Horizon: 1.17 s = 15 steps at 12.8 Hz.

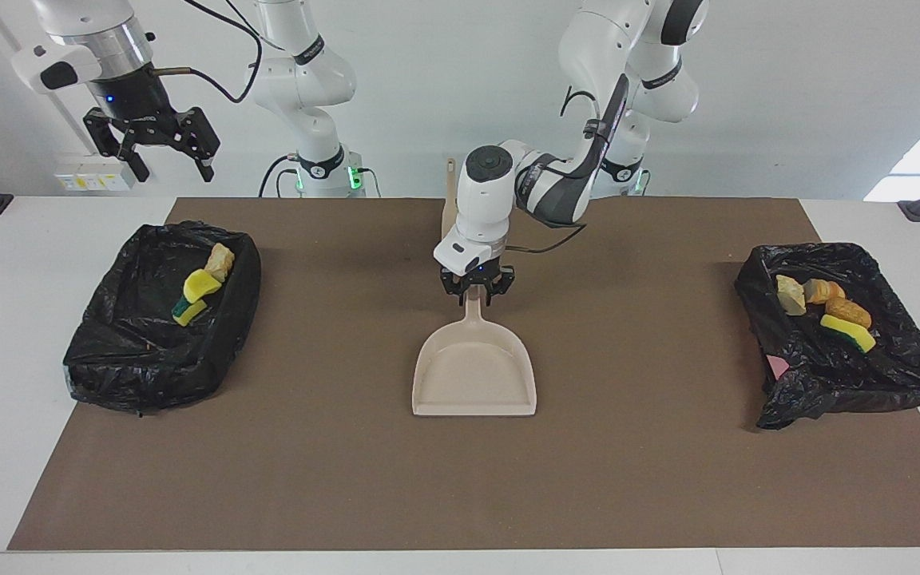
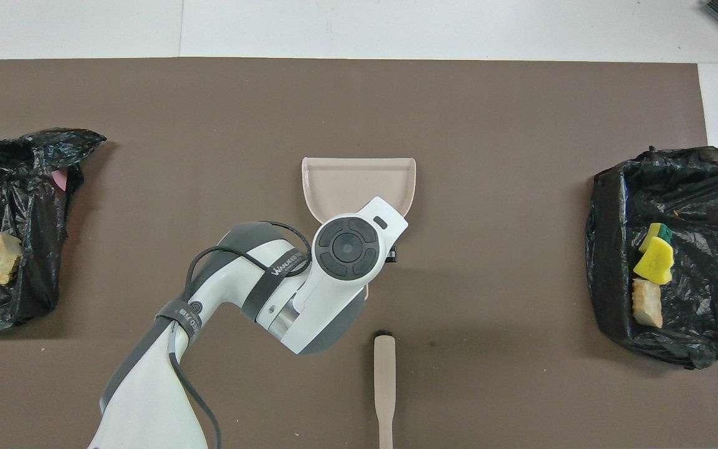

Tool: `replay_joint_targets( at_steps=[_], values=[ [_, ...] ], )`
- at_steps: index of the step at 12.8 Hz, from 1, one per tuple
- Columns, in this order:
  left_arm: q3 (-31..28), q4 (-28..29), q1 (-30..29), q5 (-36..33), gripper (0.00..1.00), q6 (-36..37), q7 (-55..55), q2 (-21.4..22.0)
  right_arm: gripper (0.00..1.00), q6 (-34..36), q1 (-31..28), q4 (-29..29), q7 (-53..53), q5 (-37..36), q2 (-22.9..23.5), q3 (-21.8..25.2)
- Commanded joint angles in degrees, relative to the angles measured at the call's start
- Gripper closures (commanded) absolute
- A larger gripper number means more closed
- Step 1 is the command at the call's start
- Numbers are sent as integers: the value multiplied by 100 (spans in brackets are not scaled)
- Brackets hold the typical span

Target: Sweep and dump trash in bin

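Facing view: left gripper (image 1: 475, 292) sits low at the handle of the dustpan (image 1: 473, 377), pan flat on the brown mat (image 1: 460, 479) and mouth pointing away from the arm; can't tell whether its fingers are clamped on the handle or already let go; right gripper (image 1: 158, 153) hangs high over the table end by its own bin, fingers apart, holding nothing, waiting.

Trash: none loose on the mat; three pieces (image 1: 203, 289) lie in the black-bagged bin (image 1: 109, 351) under the right gripper, four pieces (image 1: 827, 311) in the other bin (image 1: 867, 375) well off to the left gripper's side; pan is empty.

My read: sweeping and dumping look done; step in hand is parking the dustpan; next move calls for a straight lift off the handle without dragging it.

Brush (image 2: 384, 386) lies just at the back of the left gripper, closest obstacle on retreat; both bins well apart from it; mat around the pan is open room.
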<state>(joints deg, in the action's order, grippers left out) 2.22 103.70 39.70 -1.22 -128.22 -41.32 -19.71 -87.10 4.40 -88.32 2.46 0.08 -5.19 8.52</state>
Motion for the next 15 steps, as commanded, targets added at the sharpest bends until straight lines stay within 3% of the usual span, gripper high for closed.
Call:
replay_joint_targets(
  at_steps=[1,5,8,10,15],
  values=[
    [-29,-34,-592,87,0,96,63,344,0,-79,-18,-54,-114,27,-35,-35],
    [-38,-569,-1322,78,0,603,595,363,0,-53,-18,-54,-123,35,-35,-35],
    [-38,-1272,-1858,87,0,1490,1326,363,0,0,-35,-63,-184,27,-52,-26],
    [-20,-1335,-2350,113,0,1904,2098,528,0,9,-36,-63,-753,44,-61,-35],
    [-99,-1327,-3090,244,0,2609,3680,1152,0,114,-18,-63,-738,18,-61,-35]
  ],
)
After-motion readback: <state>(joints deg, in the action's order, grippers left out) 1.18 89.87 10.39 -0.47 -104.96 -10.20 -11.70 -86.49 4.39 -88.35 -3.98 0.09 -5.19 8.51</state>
